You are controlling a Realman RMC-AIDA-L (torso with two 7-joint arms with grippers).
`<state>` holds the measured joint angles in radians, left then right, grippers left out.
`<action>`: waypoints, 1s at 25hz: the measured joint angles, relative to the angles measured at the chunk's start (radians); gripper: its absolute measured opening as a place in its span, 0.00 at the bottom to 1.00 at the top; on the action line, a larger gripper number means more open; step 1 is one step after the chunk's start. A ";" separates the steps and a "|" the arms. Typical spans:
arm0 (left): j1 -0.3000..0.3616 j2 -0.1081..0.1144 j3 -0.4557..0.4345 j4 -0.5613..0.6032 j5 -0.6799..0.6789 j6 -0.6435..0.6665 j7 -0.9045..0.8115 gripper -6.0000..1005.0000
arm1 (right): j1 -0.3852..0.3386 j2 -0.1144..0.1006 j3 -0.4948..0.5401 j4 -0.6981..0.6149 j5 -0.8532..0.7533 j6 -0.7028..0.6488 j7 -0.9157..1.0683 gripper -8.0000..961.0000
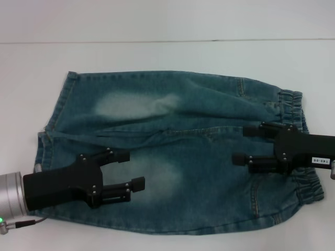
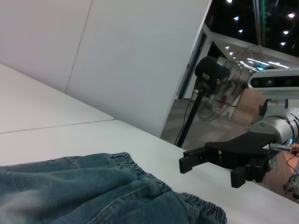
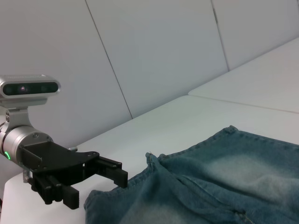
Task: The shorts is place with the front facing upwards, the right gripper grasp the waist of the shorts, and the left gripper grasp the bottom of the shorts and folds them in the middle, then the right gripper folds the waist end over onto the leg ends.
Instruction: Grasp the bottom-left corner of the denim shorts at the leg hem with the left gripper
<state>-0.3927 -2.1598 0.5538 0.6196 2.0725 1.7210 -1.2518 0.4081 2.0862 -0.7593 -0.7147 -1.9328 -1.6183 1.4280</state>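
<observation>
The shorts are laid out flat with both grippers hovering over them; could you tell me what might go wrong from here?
1. The right gripper, open, sits inboard of the elastic waist, so closing there may pinch mid-fabric instead of the waistband.
2. The left gripper, open, hangs over a leg of the shorts well in from the hem; a grasp there could fold unevenly.
3. Creases near the crotch may bunch when the halves are brought together.

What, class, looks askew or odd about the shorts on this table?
Nothing much: the denim shorts lie spread flat, only lightly creased near the middle. Left gripper and right gripper hover open above them.
</observation>
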 joint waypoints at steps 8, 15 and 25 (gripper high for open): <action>0.000 0.000 0.000 0.000 0.000 0.000 0.000 0.84 | 0.000 0.000 0.000 0.000 0.000 0.000 0.000 1.00; 0.070 0.036 -0.057 0.076 0.013 -0.007 -0.086 0.84 | -0.006 0.000 0.000 0.000 0.000 -0.001 0.000 1.00; 0.183 0.068 -0.237 0.174 0.114 -0.041 -0.137 0.84 | -0.010 0.000 0.000 -0.001 0.000 -0.001 0.000 1.00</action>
<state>-0.2102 -2.0921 0.3171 0.7936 2.1865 1.6800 -1.3885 0.3986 2.0862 -0.7592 -0.7161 -1.9328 -1.6192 1.4281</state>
